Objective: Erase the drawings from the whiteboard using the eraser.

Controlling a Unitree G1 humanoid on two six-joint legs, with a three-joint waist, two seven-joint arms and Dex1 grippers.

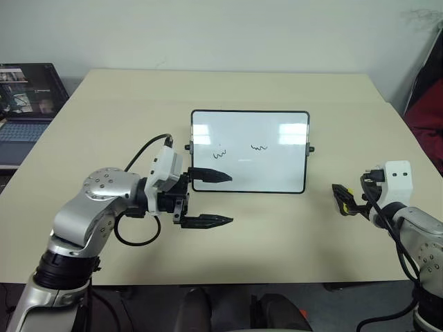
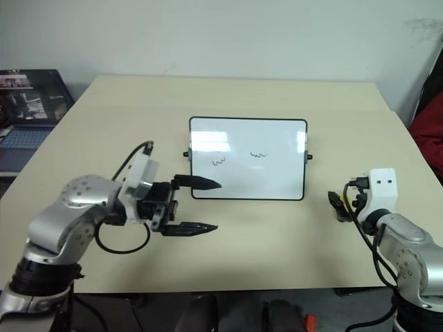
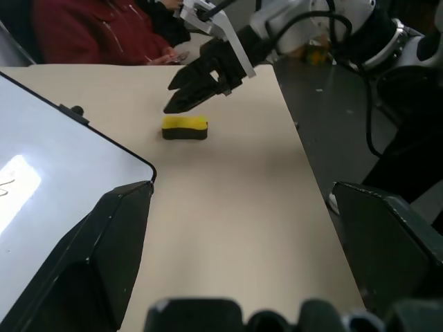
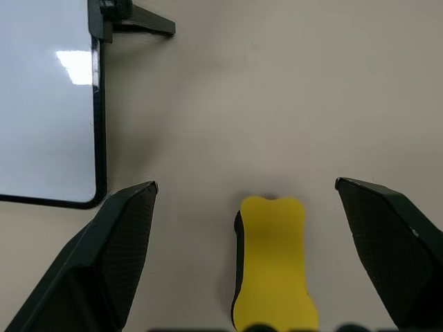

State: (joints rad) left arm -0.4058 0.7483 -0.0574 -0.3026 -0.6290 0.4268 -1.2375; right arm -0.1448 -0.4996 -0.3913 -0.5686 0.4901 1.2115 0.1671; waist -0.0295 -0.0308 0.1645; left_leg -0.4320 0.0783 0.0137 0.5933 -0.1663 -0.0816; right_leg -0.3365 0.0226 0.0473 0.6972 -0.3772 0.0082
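The whiteboard (image 1: 277, 169) stands in the middle of the table, with two small black drawings (image 1: 221, 153) (image 1: 259, 146) on its upper half. My left gripper (image 1: 225, 198) is open and points sideways at the board's lower left corner, its upper finger (image 1: 211, 175) over the frame. The yellow eraser (image 4: 271, 259) lies on the table to the right of the board. My right gripper (image 4: 246, 185) hovers open just above the eraser, one finger on each side, touching nothing. In the left wrist view the eraser (image 3: 185, 127) sits under the right gripper (image 3: 187, 97).
The beige table (image 1: 228, 90) has bare surface behind and in front of the board. An open laptop (image 1: 24, 104) stands beyond the table's left edge. A red garment (image 1: 426, 117) is off the right edge, and a person in red (image 3: 97, 31) sits there.
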